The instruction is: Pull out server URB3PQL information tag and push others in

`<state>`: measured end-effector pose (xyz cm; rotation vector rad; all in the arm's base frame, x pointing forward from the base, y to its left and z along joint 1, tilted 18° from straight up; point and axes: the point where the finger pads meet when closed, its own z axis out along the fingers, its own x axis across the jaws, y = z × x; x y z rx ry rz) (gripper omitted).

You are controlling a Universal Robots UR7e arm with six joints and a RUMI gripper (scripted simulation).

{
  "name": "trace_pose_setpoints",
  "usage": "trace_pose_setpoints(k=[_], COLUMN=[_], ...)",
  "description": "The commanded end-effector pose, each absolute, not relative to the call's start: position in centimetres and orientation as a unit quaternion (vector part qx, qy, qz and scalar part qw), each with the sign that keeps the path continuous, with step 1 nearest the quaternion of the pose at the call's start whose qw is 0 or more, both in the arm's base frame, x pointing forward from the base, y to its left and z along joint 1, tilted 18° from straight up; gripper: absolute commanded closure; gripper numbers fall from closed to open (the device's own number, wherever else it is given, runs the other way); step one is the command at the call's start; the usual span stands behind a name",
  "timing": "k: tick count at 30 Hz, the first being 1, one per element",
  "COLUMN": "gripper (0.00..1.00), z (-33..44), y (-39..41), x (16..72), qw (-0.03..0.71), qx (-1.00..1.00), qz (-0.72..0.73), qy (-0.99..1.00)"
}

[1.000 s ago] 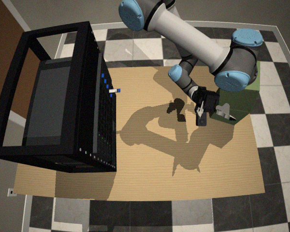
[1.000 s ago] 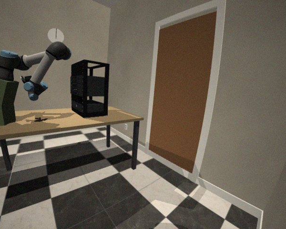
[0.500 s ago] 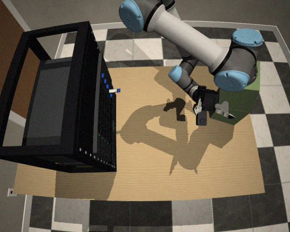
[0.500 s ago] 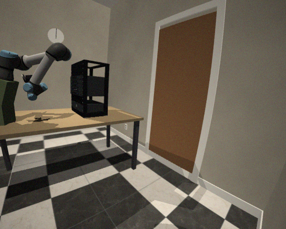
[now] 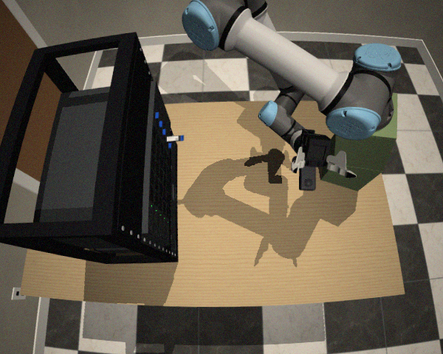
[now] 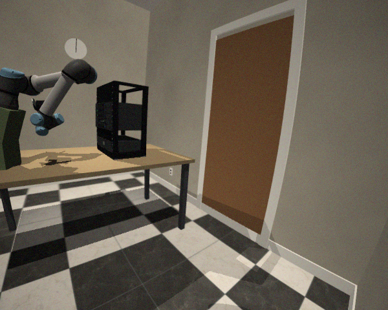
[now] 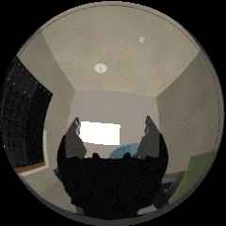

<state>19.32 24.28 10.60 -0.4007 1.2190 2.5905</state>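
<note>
The black rack [image 5: 101, 228] [image 6: 116, 120] stands upright on the table, and its dark front also shows at the left of the wrist view [image 7: 24, 108]. One information tag [image 5: 173, 139] sticks out of the rack front, white with a blue end. Several other blue tag ends show close to the front, three above it and one just below, such as the top one [image 5: 156, 115]. No service tag print can be read. My gripper [image 5: 317, 164] [image 7: 112, 117] is open and empty, well away from the rack on the robot's side of the table.
The wooden table [image 5: 229, 282] [image 6: 167, 161] carries the rack at one end and meets the green robot pedestal [image 5: 357, 160] [image 6: 2, 140] at the other. The arm's upper links pass above the table's far side. A brown door [image 6: 247, 120] is in the wall beyond the rack.
</note>
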Motion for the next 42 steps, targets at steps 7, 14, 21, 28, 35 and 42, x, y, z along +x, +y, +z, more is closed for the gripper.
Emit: trace_pose_setpoints(k=[7, 14, 21, 28, 35, 42], gripper=[0.00, 0.00, 0.00, 0.00, 0.00, 0.00], z=[11.8, 12.6, 13.1, 13.8, 14.2, 14.9], y=[23.9, 23.5, 23.3, 22.9, 22.6, 22.1], x=[20.2, 20.9, 21.5, 22.2, 22.8, 23.6], qw=[0.127, 0.128, 0.129, 0.130, 0.131, 0.132], qx=[-0.109, -0.088, -0.072, -0.051, -0.036, -0.015], qz=[0.899, 0.905, 0.909, 0.914, 0.918, 0.922], qy=[0.406, 0.396, 0.389, 0.380, 0.373, 0.364])
